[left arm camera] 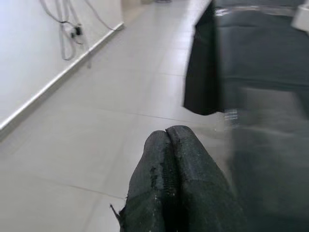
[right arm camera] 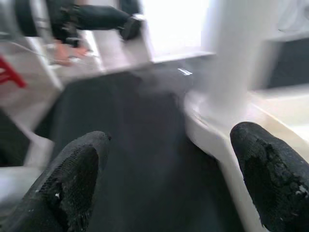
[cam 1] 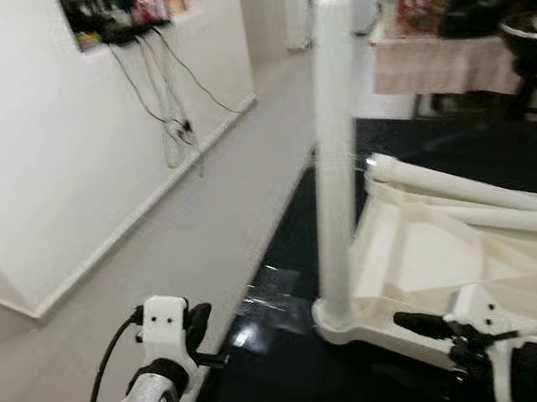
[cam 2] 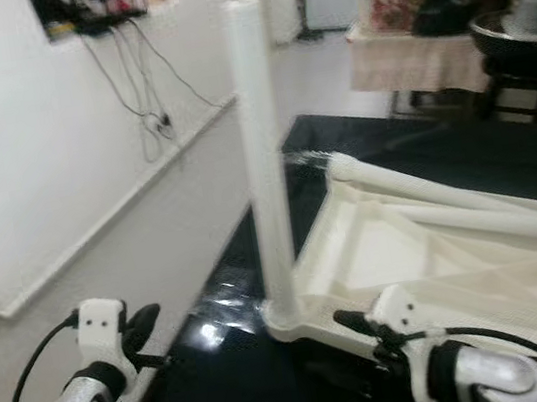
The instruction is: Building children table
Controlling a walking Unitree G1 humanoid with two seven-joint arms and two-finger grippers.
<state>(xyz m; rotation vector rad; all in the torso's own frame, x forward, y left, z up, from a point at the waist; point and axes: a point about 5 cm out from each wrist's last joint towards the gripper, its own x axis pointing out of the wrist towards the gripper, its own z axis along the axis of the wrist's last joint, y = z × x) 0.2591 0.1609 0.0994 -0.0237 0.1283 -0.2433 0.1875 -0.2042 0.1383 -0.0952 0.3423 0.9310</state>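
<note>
A white plastic children's table top lies upside down on a black mat. One white leg stands upright in its near left corner, and two loose legs lie across it. My right gripper is open, low beside that corner, one finger over the table's edge. My left gripper is shut and holds nothing, hovering over the grey floor at the mat's left edge.
A white wall with hanging cables runs along the left. At the back right stands a cloth-covered table with boxes and a dark pan. Grey tiled floor lies between the wall and the mat.
</note>
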